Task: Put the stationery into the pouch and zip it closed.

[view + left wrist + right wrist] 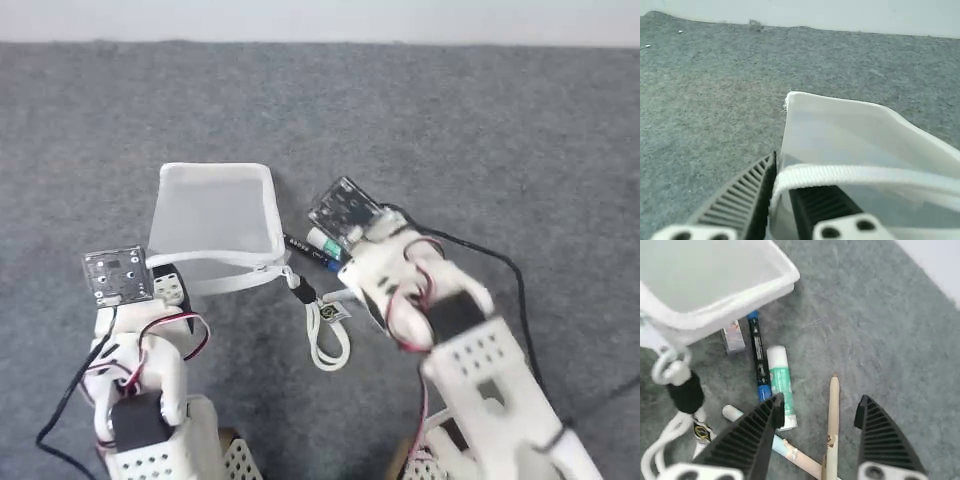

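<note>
Right end effector [819,407] spread wide above pencil [833,390]; my left end effector [782,182] clamps pouch [850,130] rim. Picking step, I judge. Next: lower, centre on pencil, close.

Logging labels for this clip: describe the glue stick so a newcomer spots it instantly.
Find the white pouch on the carpet. Look beside its zipper end, below the right end effector. The glue stick is the stubby white-and-green tube, thicker than the blue pen alongside.

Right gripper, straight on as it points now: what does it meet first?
Probably the pencil, which lies within the span of the open right gripper. The glue stick sits just by one finger and might be clipped; depth is unclear.
</note>
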